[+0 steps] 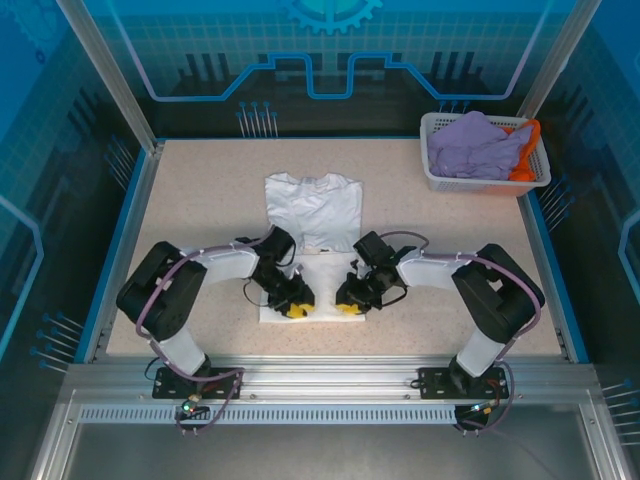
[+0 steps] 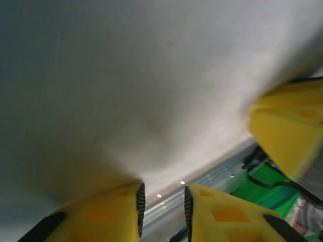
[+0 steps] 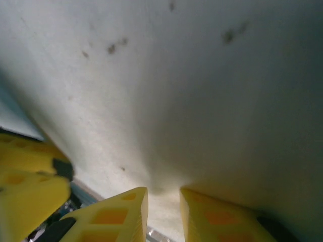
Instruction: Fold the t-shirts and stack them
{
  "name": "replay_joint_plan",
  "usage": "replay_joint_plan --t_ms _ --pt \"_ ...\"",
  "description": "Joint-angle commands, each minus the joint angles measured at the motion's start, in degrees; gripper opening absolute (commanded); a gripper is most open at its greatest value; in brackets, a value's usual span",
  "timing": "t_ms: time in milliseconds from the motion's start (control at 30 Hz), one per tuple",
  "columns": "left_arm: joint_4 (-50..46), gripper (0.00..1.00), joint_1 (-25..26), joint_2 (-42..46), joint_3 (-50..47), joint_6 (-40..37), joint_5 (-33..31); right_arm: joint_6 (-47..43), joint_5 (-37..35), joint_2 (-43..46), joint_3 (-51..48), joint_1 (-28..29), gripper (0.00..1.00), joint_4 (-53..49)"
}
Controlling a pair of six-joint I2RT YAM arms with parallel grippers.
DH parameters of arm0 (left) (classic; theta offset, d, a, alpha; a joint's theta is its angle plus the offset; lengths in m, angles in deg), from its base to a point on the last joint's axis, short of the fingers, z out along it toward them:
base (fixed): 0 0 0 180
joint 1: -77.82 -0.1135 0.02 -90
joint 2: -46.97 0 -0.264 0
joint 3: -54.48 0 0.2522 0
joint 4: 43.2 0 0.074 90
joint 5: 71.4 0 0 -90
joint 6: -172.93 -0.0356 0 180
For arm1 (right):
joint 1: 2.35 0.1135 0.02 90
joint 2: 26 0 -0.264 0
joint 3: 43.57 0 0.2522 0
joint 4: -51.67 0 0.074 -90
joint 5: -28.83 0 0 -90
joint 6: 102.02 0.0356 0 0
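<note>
Where the soft white t-shirt [image 1: 313, 210] lies flat, left jaws stand slightly parted, right jaws too.

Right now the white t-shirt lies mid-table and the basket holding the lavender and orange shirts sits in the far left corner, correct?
No: the top external view shows the basket in the far right corner, lavender shirt and orange shirt inside; the white t-shirt does lie mid-table.
</note>
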Motion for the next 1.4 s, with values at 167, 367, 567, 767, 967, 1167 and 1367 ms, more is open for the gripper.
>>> replay_joint_plan --t_ms 167,367,567,767,967,1167,1367 --pt "-18.30 0.42 0.22 6.64 -2.67 -0.73 -23.69 -3.62 -1.05 3.43 -7.52 -2.33 0.28 -4.65" --pt "-15.82 0.52 0.36 14.13 2.10 -3.54 -16.12 -4.33 1.52 12.50 -10.72 -2.25 0.29 1.59" --pt "-3.02 0.32 5.40 8.45 7.13 -4.18 5.30 -4.34 6.59 11.35 -10.58 -0.49 0.21 5.33" --pt "3.30 0.25 13.50 -6.07 10.74 -3.43 12.30 -4.19 6.05 7.80 -10.77 0.17 0.15 3.83" --pt "-2.08 0.14 15.29 -10.42 10.69 -4.38 1.33 -5.82 3.21 6.99 -11.76 -1.36 0.13 -1.38" --pt "-9.38 0.14 13.70 -3.24 4.28 -5.04 -14.10 -6.43 0.78 7.51 -14.77 -4.13 0.12 -3.58" --pt "-13.63 0.15 5.34 9.42 -7.29 -2.93 -22.19 -8.11 -0.48 9.76 -16.97 -6.40 0.13 -3.44"
